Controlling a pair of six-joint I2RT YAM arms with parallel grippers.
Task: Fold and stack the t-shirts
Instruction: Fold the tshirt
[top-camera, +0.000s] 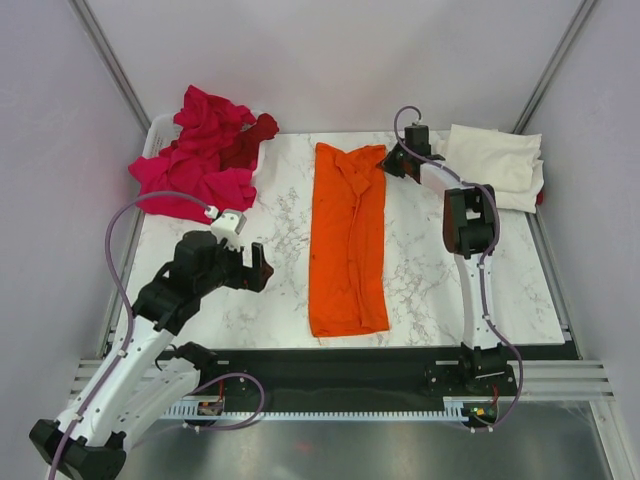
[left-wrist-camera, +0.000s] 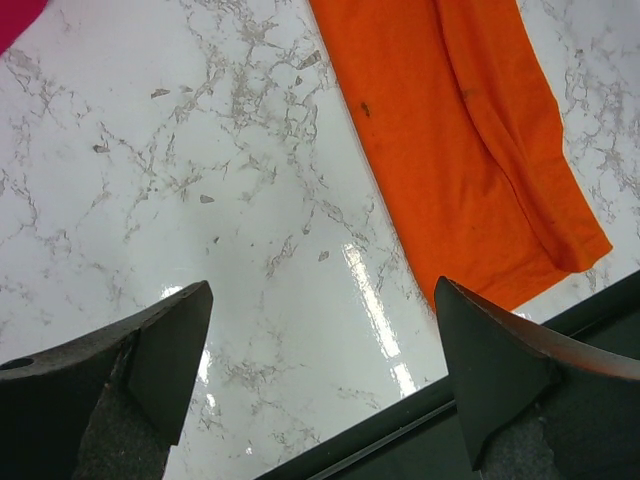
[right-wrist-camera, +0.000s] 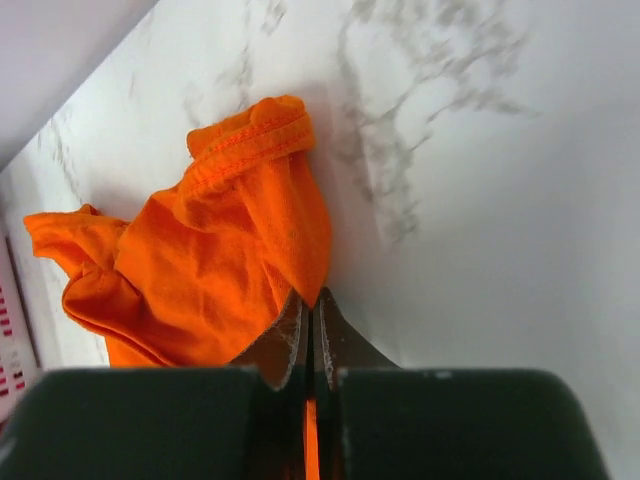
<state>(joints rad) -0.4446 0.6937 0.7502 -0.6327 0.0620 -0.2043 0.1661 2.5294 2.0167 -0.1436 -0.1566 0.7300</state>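
The orange t-shirt (top-camera: 348, 240) lies folded into a long strip down the middle of the marble table (top-camera: 260, 290). My right gripper (top-camera: 386, 163) is shut on the orange t-shirt's far right corner (right-wrist-camera: 240, 250), with fabric pinched between its fingers. My left gripper (top-camera: 252, 272) is open and empty above bare table, left of the strip's near end (left-wrist-camera: 470, 150). A heap of magenta-pink t-shirts (top-camera: 195, 160) with a dark red t-shirt (top-camera: 252, 142) sits at the far left. A folded cream-white t-shirt (top-camera: 497, 160) lies at the far right.
A white basket (top-camera: 155, 135) holds part of the pink heap at the far left corner. The black front rail (top-camera: 350, 360) runs along the table's near edge, also in the left wrist view (left-wrist-camera: 420, 420). Grey walls close in both sides.
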